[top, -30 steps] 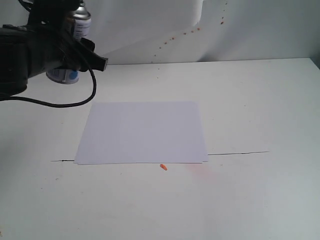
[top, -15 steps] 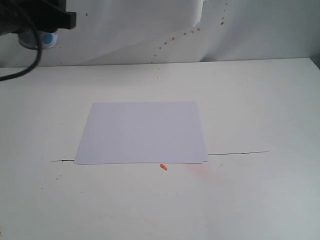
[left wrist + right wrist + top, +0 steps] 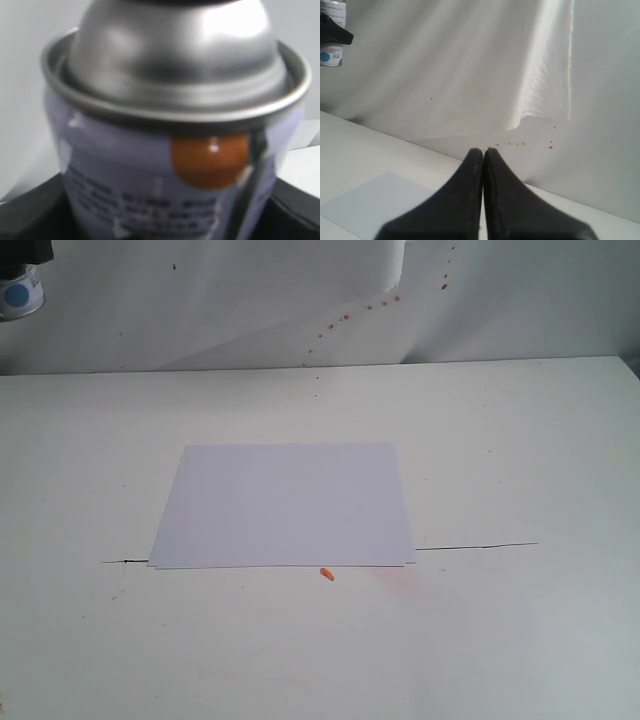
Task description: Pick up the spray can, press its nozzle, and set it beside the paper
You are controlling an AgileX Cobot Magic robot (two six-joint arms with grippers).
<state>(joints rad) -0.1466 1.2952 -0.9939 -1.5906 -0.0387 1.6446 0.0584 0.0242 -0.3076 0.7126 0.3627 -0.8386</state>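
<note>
The spray can (image 3: pixel 170 150) fills the left wrist view: shiny domed shoulder, printed label, and a round dot that looks orange-brown there. Its nozzle is cut off by the picture's edge. My left gripper (image 3: pixel 335 32) is shut on the can's body, with black fingers (image 3: pixel 30 210) on both sides. The exterior view shows only the can's base (image 3: pixel 20 295) with its blue dot, high in the top left corner, well above the table. The paper (image 3: pixel 285 505) lies flat mid-table. My right gripper (image 3: pixel 483 150) is shut and empty, above the table near the paper (image 3: pixel 380 205).
A small orange bit (image 3: pixel 327 574) lies just in front of the paper's near edge, beside a faint pink stain (image 3: pixel 400 585). A thin dark line (image 3: pixel 480 546) crosses the table. A white backdrop with reddish specks (image 3: pixel 345 315) hangs behind.
My left gripper has lifted the can up and to the left, from just above the table's back left to the exterior view's top corner. The paper has not moved.
</note>
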